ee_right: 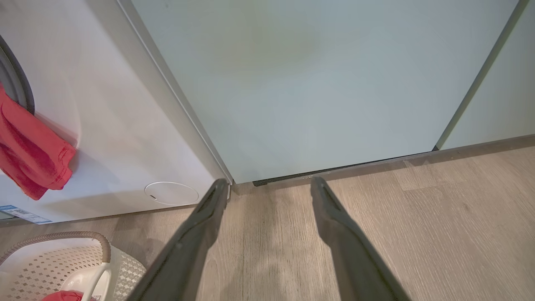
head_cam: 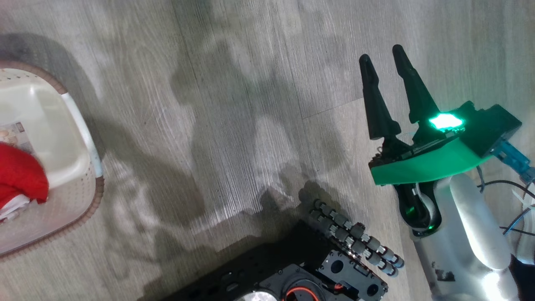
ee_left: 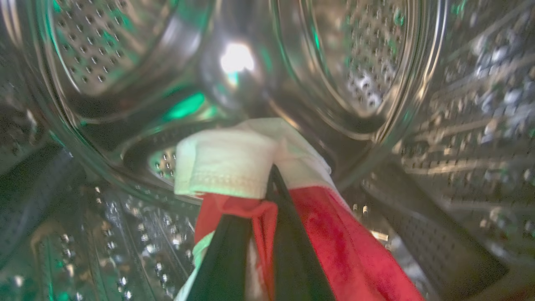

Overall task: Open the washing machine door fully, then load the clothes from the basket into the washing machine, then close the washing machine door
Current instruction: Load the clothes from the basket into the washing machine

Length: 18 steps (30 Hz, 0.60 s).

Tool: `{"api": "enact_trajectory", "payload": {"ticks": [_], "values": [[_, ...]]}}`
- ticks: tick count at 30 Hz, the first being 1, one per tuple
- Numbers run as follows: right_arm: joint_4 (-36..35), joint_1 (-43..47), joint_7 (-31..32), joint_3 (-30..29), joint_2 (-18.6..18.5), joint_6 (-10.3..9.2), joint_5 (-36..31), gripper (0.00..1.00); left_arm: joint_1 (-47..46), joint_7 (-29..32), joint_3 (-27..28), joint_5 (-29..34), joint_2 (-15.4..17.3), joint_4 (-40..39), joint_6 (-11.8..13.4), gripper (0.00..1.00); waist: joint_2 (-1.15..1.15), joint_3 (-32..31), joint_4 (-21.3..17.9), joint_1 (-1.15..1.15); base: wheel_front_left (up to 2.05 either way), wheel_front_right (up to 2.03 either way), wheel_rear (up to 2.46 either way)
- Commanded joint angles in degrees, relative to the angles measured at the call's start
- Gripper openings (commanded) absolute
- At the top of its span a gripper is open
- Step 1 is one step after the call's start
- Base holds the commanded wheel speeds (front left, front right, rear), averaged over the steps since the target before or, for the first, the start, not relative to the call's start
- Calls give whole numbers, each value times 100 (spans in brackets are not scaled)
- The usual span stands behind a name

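**L gripper clenched on garment in drum, R gripper hanging open**

In the left wrist view the left gripper point(ee_left: 267, 188) is reaching inside the steel drum point(ee_left: 104, 62), jaws clenched on a red-and-white garment point(ee_left: 334, 242); the white hem is folding over the tips, and the red part is draping down the fingers point(ee_left: 292, 259) toward that view's bottom right; perforated walls are curving all round the cloth & catching green glints; can't tell whether the garment is touching the drum wall; in the right wrist view the right gripper point(ee_right: 268, 184) is hanging w/ jaws released & wide apart, gripping nothing, fingers pointing at the seam where the wooden floor point(ee_right: 418, 230) is meeting a pale teal cabinet point(ee_right: 313, 83); at that view's left the white washing machine point(ee_right: 125, 125) is standing just beside the cabinet, its round filter cover point(ee_right: 171, 193) sitting low on the front; a red cloth point(ee_right: 29, 150) is dangling out over the grey rim of the opening & down the front panel; can't tell if it's part of the gripped garment; the basket point(ee_right: 83, 267) is sitting on the floor near the machine, at bottom left; in the head view a red bundle point(head_cam: 21, 175) w/ a bit of white is lying in the basket at the left edge, a green light point(head_cam: 445, 121) is glowing on the R wrist, & the robot's black base point(head_cam: 334, 259) is showing at the bottom
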Motion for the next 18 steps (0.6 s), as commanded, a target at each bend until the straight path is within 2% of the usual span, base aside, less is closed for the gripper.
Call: {"api": "enact_trajectory", "payload": {"ticks": [1, 4, 5, 6, 12, 18], "values": [[-150, 74, -52, 122, -15, 0, 57, 100, -252, -50, -87, 87, 123, -66, 66, 0, 0, 36, -33, 0, 0, 0, 0], [-160, 46, -52, 143, -15, 0, 80, 100, -309, -51, -172, 136, 67, 61, 82, 0, 0, 63, -55, 0, 0, 0, 0], [-166, 36, -52, 154, -15, 0, 94, 100, -342, -52, -203, 160, 52, 102, 111, 81, 0, 74, -66, 0, 0, 0, 0], [-170, 29, -52, 167, -15, 0, 106, 100, -374, -52, -209, 156, 28, 142, 146, 100, 0, 81, -78, 0, 0, 0, 0], [-137, 53, -52, 174, -15, 0, 126, 100, -388, -53, -242, 118, -28, 283, 266, 100, 0, 43, -86, 0, 0, 0, 0], [-124, 40, -52, 140, -15, 0, 98, 100, -148, -54, -284, 47, -63, 163, 251, 100, 0, -96, -27, 0, 0, 0, 0]]}}
